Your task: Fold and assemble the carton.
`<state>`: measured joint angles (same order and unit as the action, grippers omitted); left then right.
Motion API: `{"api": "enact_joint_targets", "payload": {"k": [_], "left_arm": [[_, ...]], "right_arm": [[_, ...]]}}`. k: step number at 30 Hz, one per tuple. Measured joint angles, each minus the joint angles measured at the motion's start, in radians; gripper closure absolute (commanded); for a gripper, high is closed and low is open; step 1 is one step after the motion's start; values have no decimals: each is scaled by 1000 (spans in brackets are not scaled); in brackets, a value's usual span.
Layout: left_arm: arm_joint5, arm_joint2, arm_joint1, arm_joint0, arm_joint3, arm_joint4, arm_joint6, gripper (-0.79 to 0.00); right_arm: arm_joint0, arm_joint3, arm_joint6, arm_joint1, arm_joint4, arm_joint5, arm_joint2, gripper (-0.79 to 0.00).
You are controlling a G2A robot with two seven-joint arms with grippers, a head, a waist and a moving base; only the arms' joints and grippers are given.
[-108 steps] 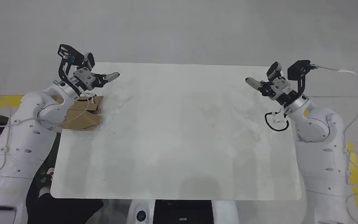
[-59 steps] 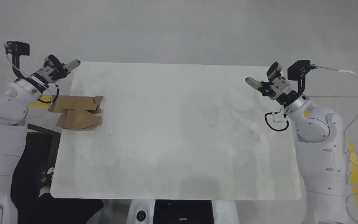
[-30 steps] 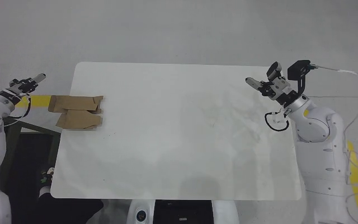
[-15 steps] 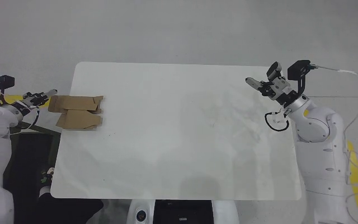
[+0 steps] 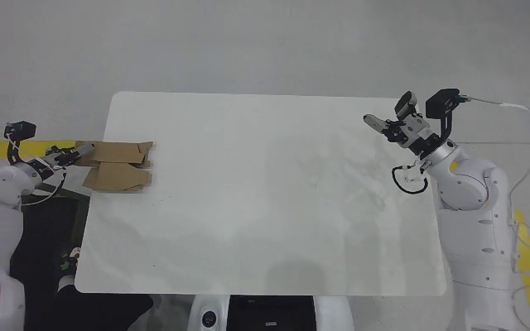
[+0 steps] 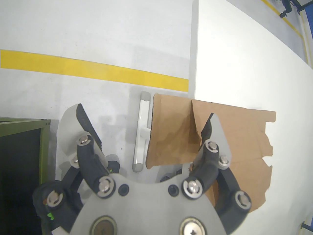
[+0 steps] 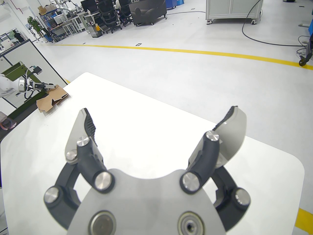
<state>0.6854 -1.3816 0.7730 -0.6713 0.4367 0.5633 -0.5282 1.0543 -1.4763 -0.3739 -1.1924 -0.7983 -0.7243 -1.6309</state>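
Showed left hand point(image 6: 145, 113) spread wide, empty, with flattened brown carton point(image 5: 116, 154) just ahead of its fingertips, overhanging the desk point(image 5: 273, 207) edge. Showed right hand point(image 7: 159, 116) wide too, well apart from carton.

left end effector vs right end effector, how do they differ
The left end effector sits off the left edge of the table, at the overhanging end of the carton; the right end effector is over the opposite side. The left end effector faces cardboard; the right end effector faces bare table. Both are open and empty.
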Motion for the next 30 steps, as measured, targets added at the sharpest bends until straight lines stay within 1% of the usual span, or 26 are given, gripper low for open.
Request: {"api": "enact_joint_targets", "payload": {"k": [3,6,12,21,27,30], "left_arm": [[2,2,3,8,-16,-18,-16,-142],[10,4,6,15,-24,-30,-24,0],[28,6,6,25,-31,-44,-32,0],[57,-25,7,55,-32,-178,-119,0],[41,-57,5,72,11,-305,-199,0],[18,-64,9,69,56,-369,-230,0]], "right_arm": [[0,0,0,0,0,0,0,-785],[0,0,0,0,0,0,0,-785],[0,0,0,0,0,0,0,-785],[0,0,0,0,0,0,0,-785],[0,0,0,0,0,0,0,-785],[0,0,0,0,0,0,0,-785]]}}
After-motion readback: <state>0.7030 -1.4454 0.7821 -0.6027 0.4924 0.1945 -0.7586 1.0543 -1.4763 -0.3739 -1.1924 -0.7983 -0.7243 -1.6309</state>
